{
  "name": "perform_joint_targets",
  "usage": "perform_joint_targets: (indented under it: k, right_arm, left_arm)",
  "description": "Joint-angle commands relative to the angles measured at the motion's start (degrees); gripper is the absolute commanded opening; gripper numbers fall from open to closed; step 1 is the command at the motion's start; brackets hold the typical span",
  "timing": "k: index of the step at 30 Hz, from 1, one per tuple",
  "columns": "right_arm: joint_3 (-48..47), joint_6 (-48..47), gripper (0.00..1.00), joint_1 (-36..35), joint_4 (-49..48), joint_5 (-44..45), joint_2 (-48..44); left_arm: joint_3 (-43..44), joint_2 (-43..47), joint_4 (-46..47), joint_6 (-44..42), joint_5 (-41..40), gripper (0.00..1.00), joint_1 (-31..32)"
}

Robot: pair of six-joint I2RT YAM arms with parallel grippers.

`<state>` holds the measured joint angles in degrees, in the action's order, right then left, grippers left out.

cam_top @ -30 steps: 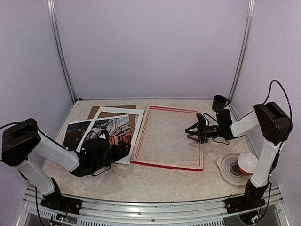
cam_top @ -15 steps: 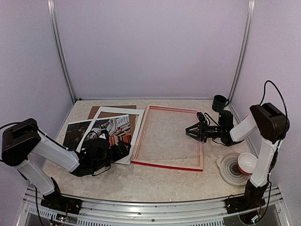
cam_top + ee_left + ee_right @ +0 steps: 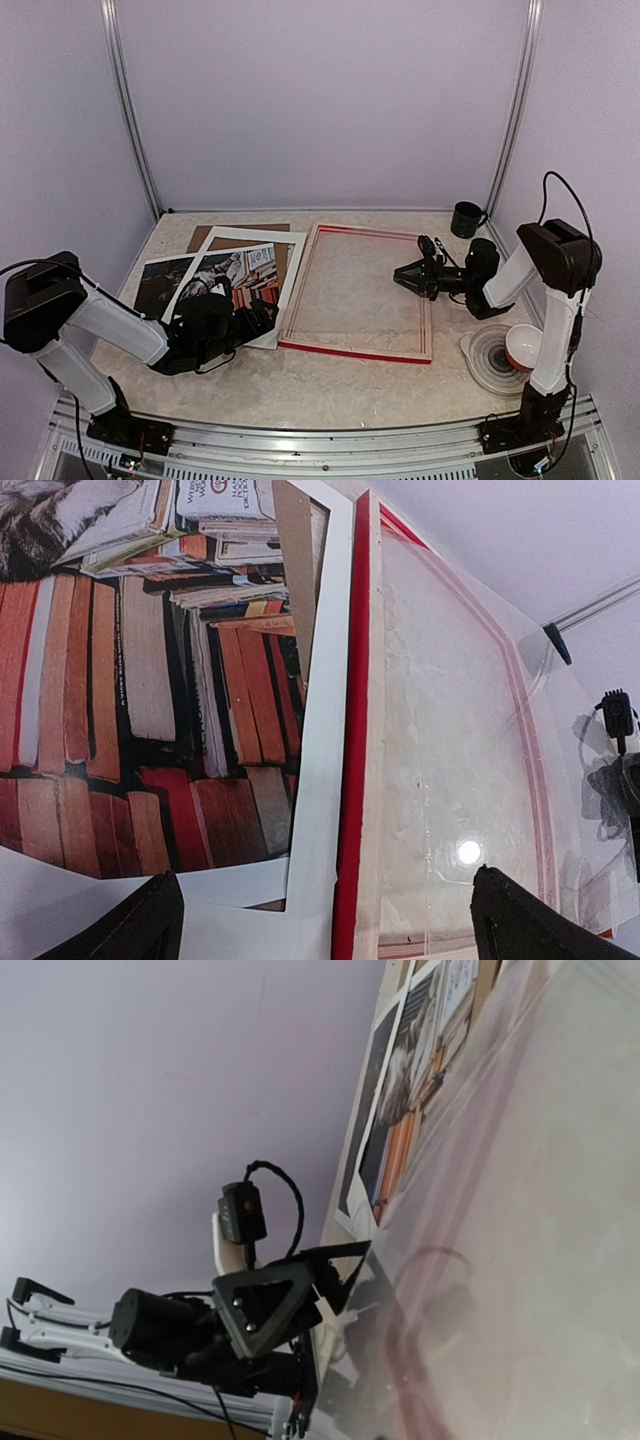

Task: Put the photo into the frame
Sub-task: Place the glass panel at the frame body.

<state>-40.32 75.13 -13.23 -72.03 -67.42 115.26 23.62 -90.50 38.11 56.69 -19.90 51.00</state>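
Lettering runs along the book spines printed on the photo (image 3: 110,680), and one pale spine at the top carries a small red round mark, but in the left wrist view the words are too small and cropped to read. No other writing shows.

The photo lies flat on the table's (image 3: 300,390) left half, its left end sticking out bare, the rest under a white mat (image 3: 290,262) whose window shows the cat and books. A brown board (image 3: 215,232) lies beneath them at the far side. The frame (image 3: 350,350) lies just to the right, its left rail touching or nearly touching the mat's edge, a clear pane (image 3: 450,780) lying over it with a spot of light on it.

The left gripper (image 3: 235,322) hangs low over the near right corner of the mat, fingers (image 3: 150,920) spread as wide as they go – one over the photo's lower edge, the other over the pane, so mat and red rail (image 3: 352,730) lie between them. Nothing is gripped.

The right gripper (image 3: 400,275) reaches in over the frame's right side, above the pane, well apart from the photo. Its fingers draw close to a point in the top view; whether they pinch anything I cannot tell, since the wrist view does not show the fingertips.

A dark cup (image 3: 465,218) stands by the far right corner – a white bowl (image 3: 525,347) sits on a plate (image 3: 485,362) at the near right
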Motion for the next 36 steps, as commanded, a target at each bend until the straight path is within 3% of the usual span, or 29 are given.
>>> perform_joint_targets:
  k: [1,13,17,22,27,36]
  right_arm:
    - [-0.9,-0.5,0.23,-0.8,-2.3,-1.4,1.2]
    - [-4.0,-21.9,0.09,-0.8,22.3,-1.3,-6.7]
    - [-3.5,-21.7,0.03,-0.8,18.8,-1.6,-7.9]
    - [-3.5,-20.3,0.03,-0.8,15.0,-1.9,-8.7]
    - [-5.2,-25.7,0.06,-0.7,25.2,0.7,-8.6]
    - [-3.4,-23.9,0.07,-0.4,23.0,2.5,-4.9]
  left_arm:
    - [0.9,0.7,-0.2,-0.9,-0.3,0.99,0.5]
    - [1.1,-0.2,0.1,-0.7,0.2,0.99,0.5]
    - [0.8,-0.1,0.2,-0.5,0.1,0.99,0.6]
    - [0.3,0.2,0.2,-0.4,-0.1,0.99,0.7]
    - [0.3,0.6,0.1,-0.3,-0.3,0.99,0.8]
    - [0.0,0.4,0.2,0.0,-0.4,0.99,0.9]
